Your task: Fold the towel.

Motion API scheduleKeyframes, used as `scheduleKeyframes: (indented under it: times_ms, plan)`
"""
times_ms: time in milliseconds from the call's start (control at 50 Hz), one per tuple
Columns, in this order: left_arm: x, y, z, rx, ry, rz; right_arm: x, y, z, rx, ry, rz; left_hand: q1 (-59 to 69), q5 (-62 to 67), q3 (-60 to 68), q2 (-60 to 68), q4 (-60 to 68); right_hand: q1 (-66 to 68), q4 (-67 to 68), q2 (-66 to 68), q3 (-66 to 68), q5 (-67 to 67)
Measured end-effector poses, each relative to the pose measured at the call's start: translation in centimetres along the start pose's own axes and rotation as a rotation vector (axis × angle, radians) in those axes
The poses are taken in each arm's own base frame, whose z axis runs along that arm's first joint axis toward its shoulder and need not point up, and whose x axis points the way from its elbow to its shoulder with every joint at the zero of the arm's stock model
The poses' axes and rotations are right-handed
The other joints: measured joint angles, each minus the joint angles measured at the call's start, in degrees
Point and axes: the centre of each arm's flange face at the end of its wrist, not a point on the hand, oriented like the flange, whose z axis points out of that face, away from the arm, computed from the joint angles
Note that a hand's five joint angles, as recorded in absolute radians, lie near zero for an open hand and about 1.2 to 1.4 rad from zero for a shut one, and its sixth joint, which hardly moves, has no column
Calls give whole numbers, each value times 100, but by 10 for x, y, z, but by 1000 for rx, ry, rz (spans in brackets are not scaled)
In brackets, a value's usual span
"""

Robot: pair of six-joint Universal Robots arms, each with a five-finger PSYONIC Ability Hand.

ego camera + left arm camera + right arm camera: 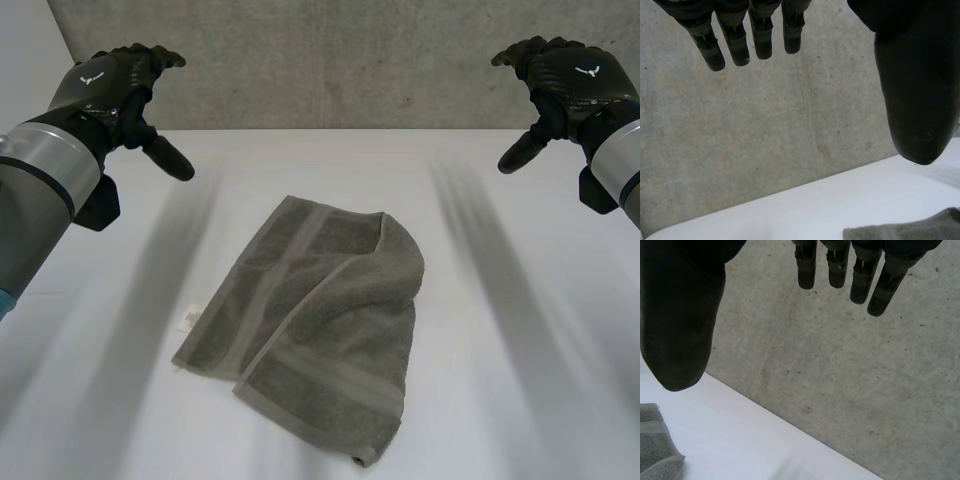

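Note:
A grey towel (318, 322) lies loosely folded and rumpled on the white table (520, 330), near the middle, with a small white label at its left edge. My left hand (110, 85) hovers high at the back left, open, fingers relaxed and empty. My right hand (570, 75) hovers at the back right, open and empty too. Both are well clear of the towel. A corner of the towel (910, 231) lies below the left hand's thumb in the left wrist view. Another corner (655, 445) lies under the right hand's thumb in the right wrist view.
A grey concrete wall (330, 60) rises behind the table's far edge. White table surface spreads on all sides of the towel.

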Motion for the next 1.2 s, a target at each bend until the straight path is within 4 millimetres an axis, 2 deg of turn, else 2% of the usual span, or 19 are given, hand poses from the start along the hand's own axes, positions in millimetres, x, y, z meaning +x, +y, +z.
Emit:
scheduleKeyframes:
  times_ms: [200,820,920,1000,1080,1200]
  plan:
    - [-1,9,3,-41,-12,2,-2,1,1,-2,-7,7,0,0,0,0,0,-1,0,0,0,0]
    - [0,11,3,-44,-9,0,-2,0,1,1,-14,5,0,0,0,0,0,-1,0,0,0,0]
    - [6,13,1,-54,13,-5,-5,0,2,11,-44,-10,0,0,0,0,0,-1,0,0,0,0]
    - [26,23,-6,-89,78,-9,-13,3,9,33,-139,-61,0,0,0,0,0,-1,0,0,0,0]
    - [52,46,-20,-178,160,-12,-24,13,16,50,-285,-139,0,0,0,-2,0,-1,0,0,0,0]
    - [79,93,-44,-355,232,-38,-37,54,37,57,-491,-296,0,0,0,-3,0,-2,0,0,0,0]
